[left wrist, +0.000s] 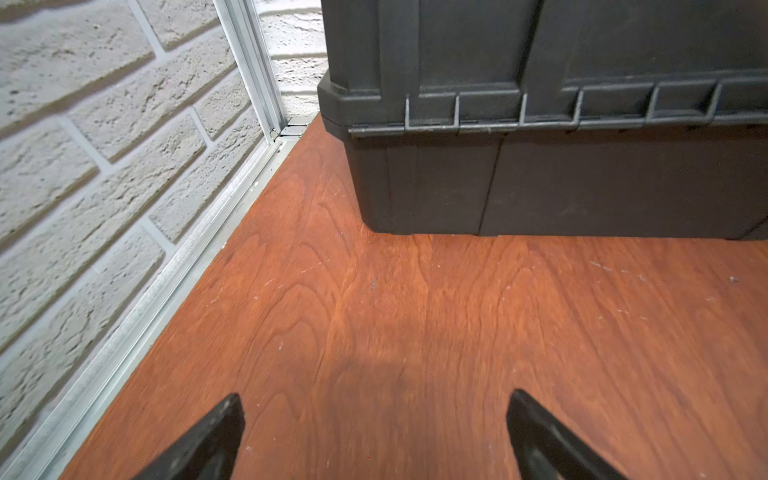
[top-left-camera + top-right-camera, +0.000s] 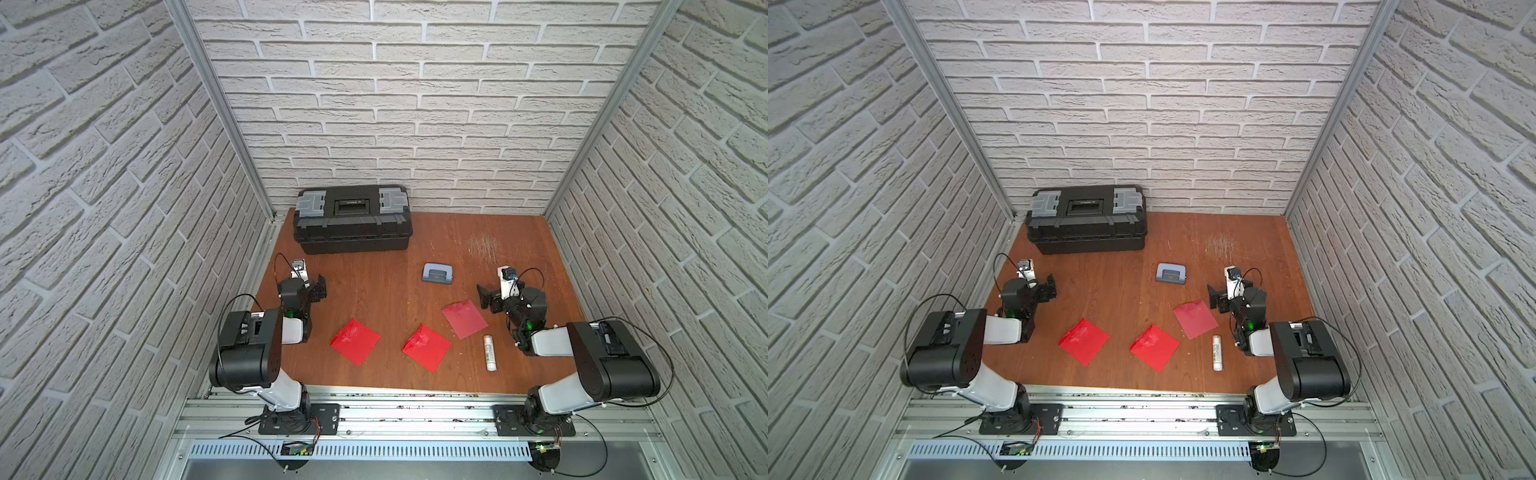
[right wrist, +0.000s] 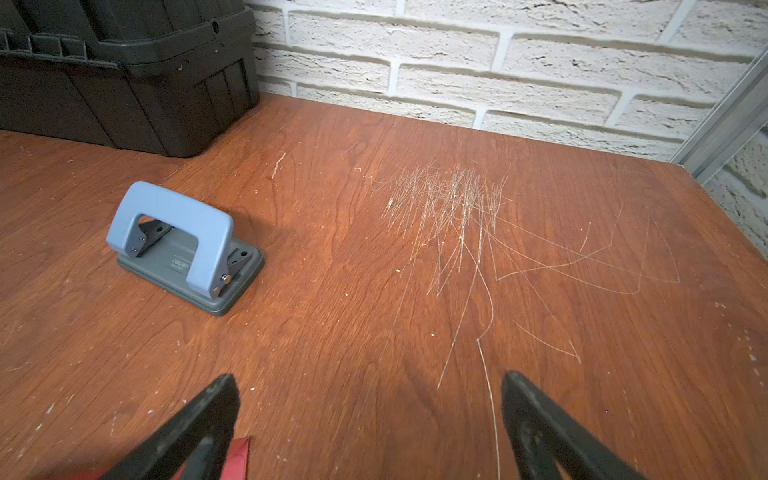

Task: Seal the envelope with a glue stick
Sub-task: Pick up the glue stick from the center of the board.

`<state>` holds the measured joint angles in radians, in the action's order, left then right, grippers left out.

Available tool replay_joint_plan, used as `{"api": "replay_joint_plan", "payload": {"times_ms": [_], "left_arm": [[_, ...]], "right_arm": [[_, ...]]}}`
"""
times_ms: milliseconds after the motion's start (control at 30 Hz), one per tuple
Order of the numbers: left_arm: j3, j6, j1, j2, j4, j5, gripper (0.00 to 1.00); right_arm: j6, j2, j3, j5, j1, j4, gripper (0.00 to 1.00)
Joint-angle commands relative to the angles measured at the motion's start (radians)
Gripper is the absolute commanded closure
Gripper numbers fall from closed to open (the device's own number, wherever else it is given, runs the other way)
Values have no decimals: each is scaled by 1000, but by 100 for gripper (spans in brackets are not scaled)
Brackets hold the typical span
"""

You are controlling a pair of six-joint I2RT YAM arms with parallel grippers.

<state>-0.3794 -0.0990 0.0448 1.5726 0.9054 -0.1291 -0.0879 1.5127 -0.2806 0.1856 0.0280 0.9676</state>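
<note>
Beginning from nothing done, you have left gripper and right gripper gaping empty, the small white cylindrical glue stick lying untouched near a seemingly unsealed red paper envelope.

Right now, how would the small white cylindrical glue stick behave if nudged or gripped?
The small white cylindrical glue stick lies on its side on the wooden table, so a sideways nudge would probably roll it. Its smooth round body may slip between jaws unless gripped squarely. It looks rigid and likely light.
</note>
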Motion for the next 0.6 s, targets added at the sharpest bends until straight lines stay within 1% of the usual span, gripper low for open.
{"api": "replay_joint_plan", "payload": {"times_ms": [0, 200, 367, 567], "left_arm": [[10, 12, 3, 1, 47, 19, 2], [7, 10, 3, 1, 42, 23, 2], [-5, -5, 28, 0, 20, 72, 2], [-4, -6, 31, 1, 22, 74, 2]], "right_arm": [[-14, -13, -17, 15, -2, 30, 1], [-14, -14, -15, 17, -2, 30, 1], [-14, -15, -13, 17, -2, 31, 1], [-12, -15, -15, 16, -3, 30, 1]]}}
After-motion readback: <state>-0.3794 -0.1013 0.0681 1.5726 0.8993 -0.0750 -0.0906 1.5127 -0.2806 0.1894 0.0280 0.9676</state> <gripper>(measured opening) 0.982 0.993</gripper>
